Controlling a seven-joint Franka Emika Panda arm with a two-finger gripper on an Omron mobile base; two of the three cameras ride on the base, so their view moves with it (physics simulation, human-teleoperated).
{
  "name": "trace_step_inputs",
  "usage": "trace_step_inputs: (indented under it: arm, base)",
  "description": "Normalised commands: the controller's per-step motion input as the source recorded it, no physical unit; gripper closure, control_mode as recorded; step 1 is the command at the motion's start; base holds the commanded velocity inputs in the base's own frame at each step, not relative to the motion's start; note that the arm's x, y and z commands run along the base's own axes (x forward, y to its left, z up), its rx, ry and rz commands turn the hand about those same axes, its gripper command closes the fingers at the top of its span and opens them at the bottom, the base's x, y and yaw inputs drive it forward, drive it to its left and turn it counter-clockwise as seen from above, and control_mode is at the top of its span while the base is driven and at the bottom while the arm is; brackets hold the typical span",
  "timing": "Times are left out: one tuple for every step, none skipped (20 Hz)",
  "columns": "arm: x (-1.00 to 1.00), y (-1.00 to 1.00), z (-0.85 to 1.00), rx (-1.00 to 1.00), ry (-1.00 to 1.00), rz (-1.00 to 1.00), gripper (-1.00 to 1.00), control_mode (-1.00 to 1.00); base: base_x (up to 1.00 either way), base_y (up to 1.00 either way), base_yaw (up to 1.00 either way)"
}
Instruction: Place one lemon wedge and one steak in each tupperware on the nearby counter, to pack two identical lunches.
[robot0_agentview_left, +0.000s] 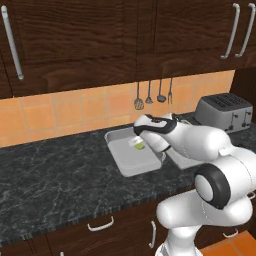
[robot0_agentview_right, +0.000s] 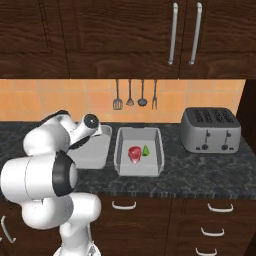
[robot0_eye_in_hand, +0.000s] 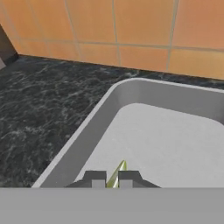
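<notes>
My gripper (robot0_eye_in_hand: 111, 179) is shut on a yellow-green lemon wedge (robot0_eye_in_hand: 117, 173), held low over the floor of a light-grey tupperware (robot0_eye_in_hand: 83, 140). In the left base view the same wedge (robot0_agentview_left: 140, 145) hangs at the hand's tip inside the left tupperware (robot0_agentview_left: 116, 152), near its back end. The right tupperware (robot0_agentview_right: 118, 156) holds a red steak (robot0_agentview_right: 134, 153) and a green lemon wedge (robot0_agentview_right: 146, 150) side by side. Both stand on the black marbled counter (robot0_agentview_right: 200, 172). My arm hides much of the left tupperware (robot0_agentview_right: 102, 145) in the right base view.
A silver four-slot toaster (robot0_agentview_right: 210, 130) stands on the counter right of the trays. Several utensils (robot0_agentview_right: 135, 95) hang on the orange tiled wall behind. Dark wall cabinets are above, drawers with silver handles (robot0_agentview_right: 124, 205) below. Bare counter (robot0_agentview_left: 60, 165) stretches to the left.
</notes>
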Motion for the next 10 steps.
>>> trace_step_inputs:
  arm:
    - [0.0,-0.2,-0.33,0.0,0.0,0.0,1.0,-1.0]
    - [0.0,-0.21,-0.35,0.0,0.0,0.0,1.0,-1.0]
    - [0.0,-0.2,-0.38,0.0,0.0,0.0,1.0,-1.0]
    - [0.0,-0.17,-0.34,0.0,0.0,0.0,1.0,-1.0]
    - [0.0,-0.14,-0.16,0.0,0.0,0.0,1.0,-1.0]
    - [0.0,0.0,0.0,0.0,0.0,0.0,1.0,-1.0]
    - [0.0,0.0,0.0,0.0,0.0,0.0,1.0,-1.0]
    - [0.0,0.0,0.0,0.0,0.0,0.0,1.0,-1.0]
    - [0.01,0.0,0.0,0.0,0.02,0.0,-1.0,-1.0]
    - [0.01,0.0,0.0,0.0,0.05,0.0,-1.0,-1.0]
  base:
    - [0.0,0.0,0.0]
    - [0.0,0.0,0.0]
    - [0.0,0.0,0.0]
    - [0.0,0.0,0.0]
    - [0.0,0.0,0.0]
    - [0.0,0.0,0.0]
    - [0.0,0.0,0.0]
    - [0.0,0.0,0.0]
    - [0.0,0.0,0.0]
    - [0.0,0.0,0.0]
